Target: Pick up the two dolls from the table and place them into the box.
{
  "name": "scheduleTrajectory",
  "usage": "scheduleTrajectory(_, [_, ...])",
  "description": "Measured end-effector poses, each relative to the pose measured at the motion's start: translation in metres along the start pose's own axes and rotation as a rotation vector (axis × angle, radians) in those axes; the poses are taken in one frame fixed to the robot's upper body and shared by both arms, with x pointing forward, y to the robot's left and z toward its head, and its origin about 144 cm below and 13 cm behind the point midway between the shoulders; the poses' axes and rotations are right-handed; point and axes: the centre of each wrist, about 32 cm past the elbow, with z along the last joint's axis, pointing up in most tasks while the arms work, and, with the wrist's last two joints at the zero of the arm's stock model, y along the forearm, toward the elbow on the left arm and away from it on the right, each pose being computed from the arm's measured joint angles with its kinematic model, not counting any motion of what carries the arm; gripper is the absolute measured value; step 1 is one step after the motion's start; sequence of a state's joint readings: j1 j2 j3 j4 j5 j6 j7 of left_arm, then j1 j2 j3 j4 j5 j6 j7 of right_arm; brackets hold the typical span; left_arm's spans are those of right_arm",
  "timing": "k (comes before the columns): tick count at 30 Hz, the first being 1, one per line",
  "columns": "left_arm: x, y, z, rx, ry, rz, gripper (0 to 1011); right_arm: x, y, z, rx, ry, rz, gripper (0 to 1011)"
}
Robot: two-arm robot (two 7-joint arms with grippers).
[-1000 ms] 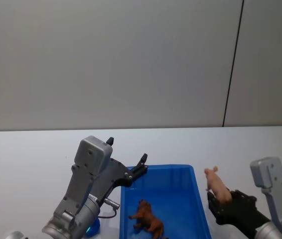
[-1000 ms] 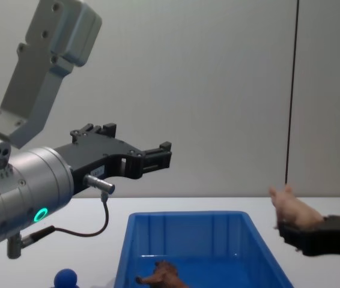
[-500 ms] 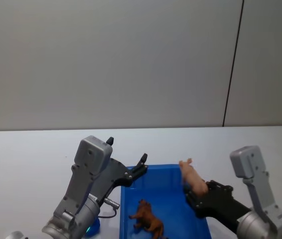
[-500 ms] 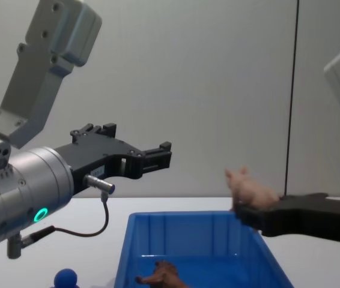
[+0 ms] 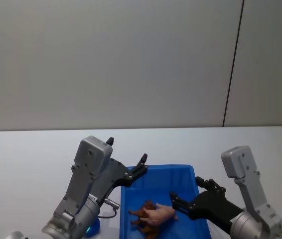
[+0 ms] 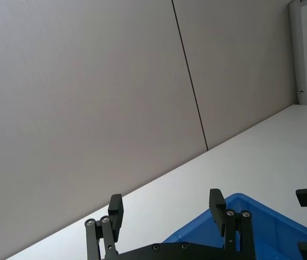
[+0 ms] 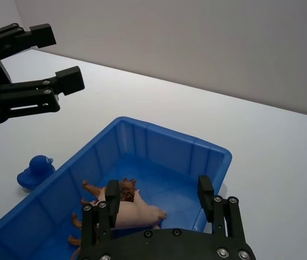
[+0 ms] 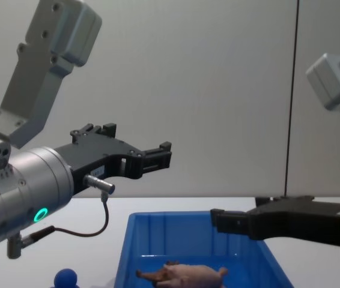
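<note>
The pale pink doll (image 5: 161, 215) lies on its side inside the blue box (image 5: 166, 169), resting against the reddish-brown doll (image 5: 140, 213). My right gripper (image 5: 187, 191) hovers open just above them, over the right half of the box, holding nothing. Seen from the right wrist, the pink doll (image 7: 137, 212) and the brown doll (image 7: 125, 188) lie below the open right gripper (image 7: 159, 187). Above the box's far left corner hangs my left gripper (image 5: 140, 167), open and empty. A blue doll (image 7: 34, 170) sits on the table left of the box.
The white table (image 5: 31, 149) stretches out around the box, with a plain grey wall behind. My left arm's large grey body (image 8: 20, 186) stands over the table left of the box, partly hiding the blue doll (image 8: 66, 279).
My right gripper carried the pink doll leftward over the box, opened and let it go. The doll dropped onto the brown doll. The left arm stayed still.
</note>
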State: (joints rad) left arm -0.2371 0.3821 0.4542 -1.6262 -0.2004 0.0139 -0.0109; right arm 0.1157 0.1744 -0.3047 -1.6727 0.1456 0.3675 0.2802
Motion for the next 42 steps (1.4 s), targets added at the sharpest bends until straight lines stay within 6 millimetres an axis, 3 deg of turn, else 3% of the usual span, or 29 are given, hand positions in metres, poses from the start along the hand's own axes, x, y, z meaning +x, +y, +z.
scheduleTrajectory(6, [0.0,0.0,0.0,0.0,0.0,0.0,1001,0.0,-0.004,-0.002,-0.003,0.008,-0.038,999])
scheduleTrajectory(24, [0.0,0.0,0.0,0.0,0.0,0.0,1001,0.002,-0.035,-0.019,0.033,0.046,-0.201,1001])
scheduleTrajectory(42, [0.0,0.001,0.0,0.005,0.005,0.005,1001,0.002,-0.047,-0.025,0.05,0.06,-0.256,1001])
